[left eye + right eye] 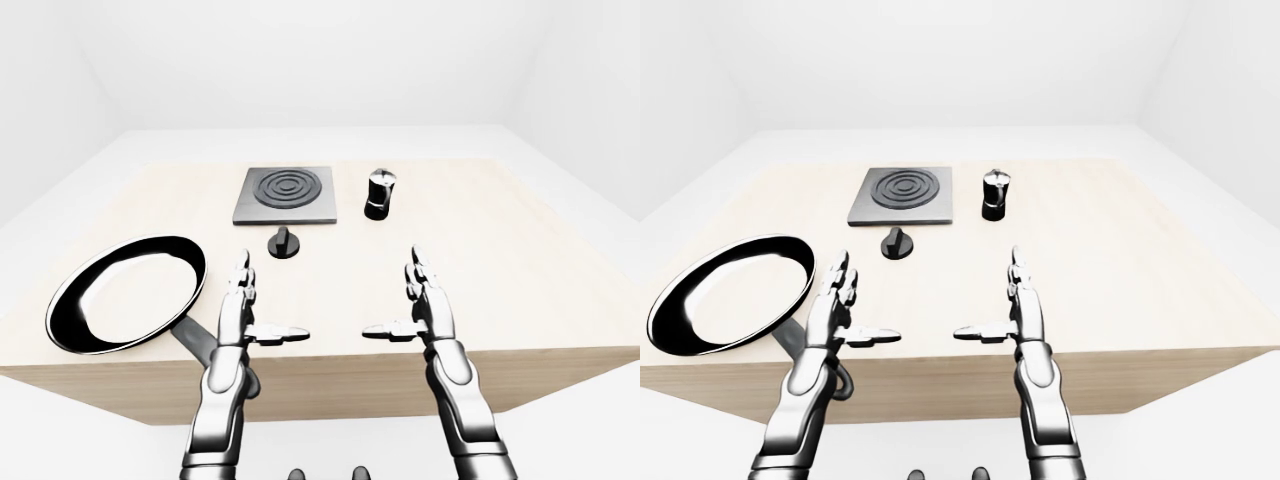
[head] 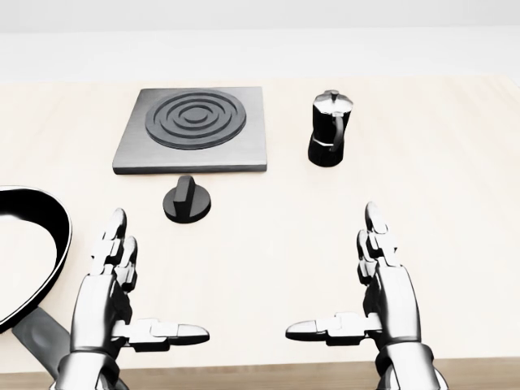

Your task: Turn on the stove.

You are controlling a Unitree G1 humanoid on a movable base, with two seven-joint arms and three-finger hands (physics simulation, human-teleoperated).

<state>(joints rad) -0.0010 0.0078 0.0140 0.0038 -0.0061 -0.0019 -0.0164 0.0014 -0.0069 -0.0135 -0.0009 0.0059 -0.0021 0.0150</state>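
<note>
Glossy chrome-silver segmented arms; left hand, right hand five-fingered, dark-jointed

Your stove is a flat, dark grey square plate with raised concentric rings on its burner, lying level on the table toward the top of the head view, left of centre. Its knob is a separate round black dial with a raised bar grip, sitting on the table just below the plate's lower edge, apart from it. The bar points almost straight up the view.
</note>
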